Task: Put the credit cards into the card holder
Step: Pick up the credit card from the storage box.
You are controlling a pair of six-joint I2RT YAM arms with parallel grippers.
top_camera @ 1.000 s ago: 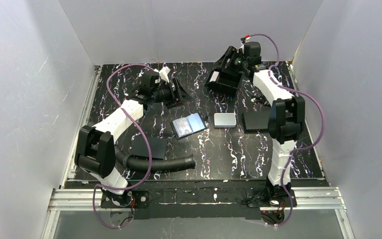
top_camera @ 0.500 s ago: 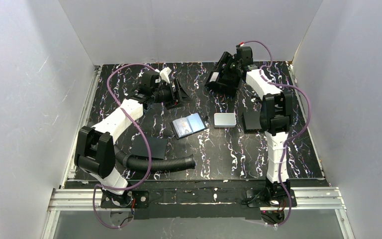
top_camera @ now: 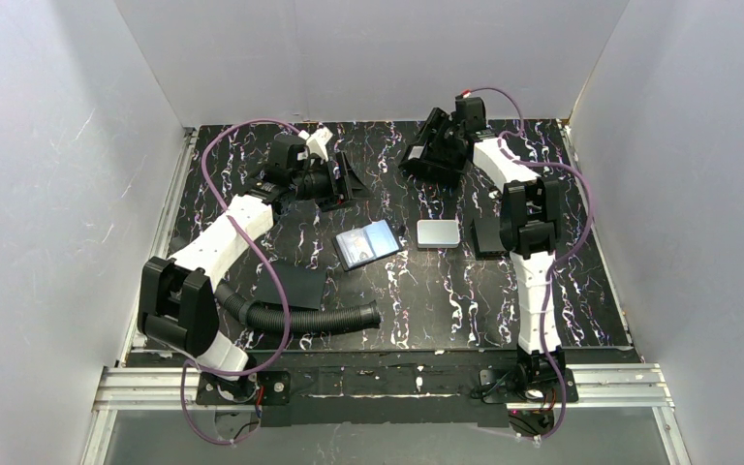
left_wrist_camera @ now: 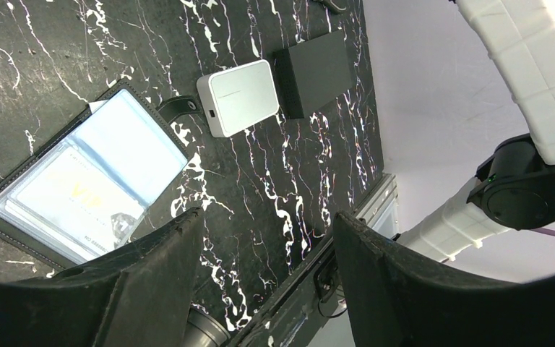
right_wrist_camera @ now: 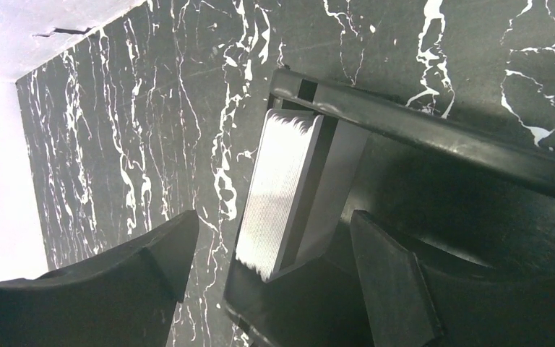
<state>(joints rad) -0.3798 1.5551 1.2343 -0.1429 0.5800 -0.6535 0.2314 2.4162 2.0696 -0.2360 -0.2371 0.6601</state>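
Spotted credit cards (right_wrist_camera: 278, 195) as a whitish stack standing on edge in a black rack (right_wrist_camera: 419, 134) at the far side of the desk (top_camera: 446, 300), well apart from the card holder (top_camera: 364, 243) lying open and flat mid-desk, near a silver case (left_wrist_camera: 238, 96). Judged the step as picking from the stack: best to pinch only the outer card, square on its top edge, then lift straight, leaving the rest racked. Found right claw (right_wrist_camera: 273, 217) wide, gripping nothing, straddling the stack; could not tell contact. Found left claw (left_wrist_camera: 267, 215) wide and empty, hovering beyond the holder. Noted right arm stretched to the back, elbow high, wrist pitched down; left arm reaching diagonally forward.
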